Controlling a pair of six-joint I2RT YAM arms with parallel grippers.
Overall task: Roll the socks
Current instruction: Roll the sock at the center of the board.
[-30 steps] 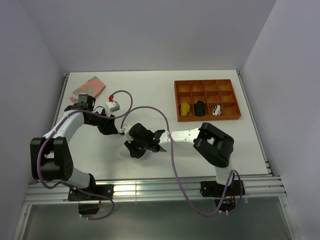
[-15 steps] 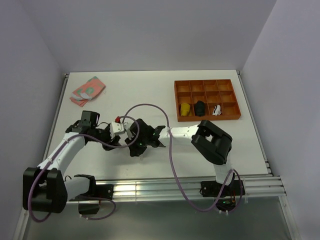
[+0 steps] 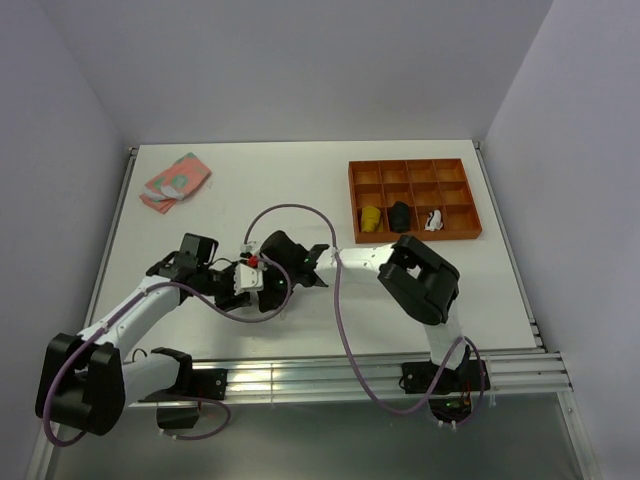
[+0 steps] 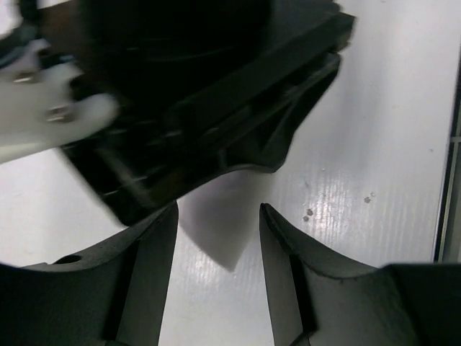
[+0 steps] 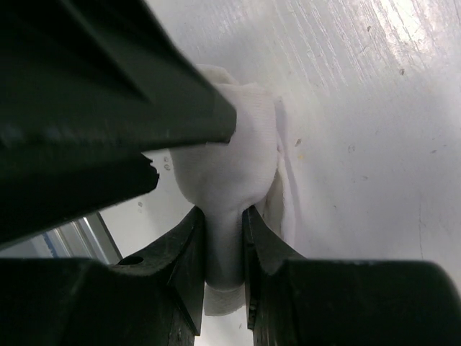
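The right pincer (image 5: 225,216) is clamped on a plain white sock (image 5: 223,166). The sock is bunched up on the worktop (image 3: 300,180), well to the left of the orange tray (image 3: 393,173) and nearer the arms' bases. The left pincer (image 4: 218,216) is close by, its fingers apart with nothing between them. In the tray sit a yellow bundle (image 3: 371,218), a black bundle (image 3: 400,214) and a white bundle with black marks (image 3: 433,219). Far left of the tray lies a pink and green cloth (image 3: 175,180).

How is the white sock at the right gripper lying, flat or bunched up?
Bunched up: the white sock bulges in a rounded wad, its narrow end pinched in the right gripper.
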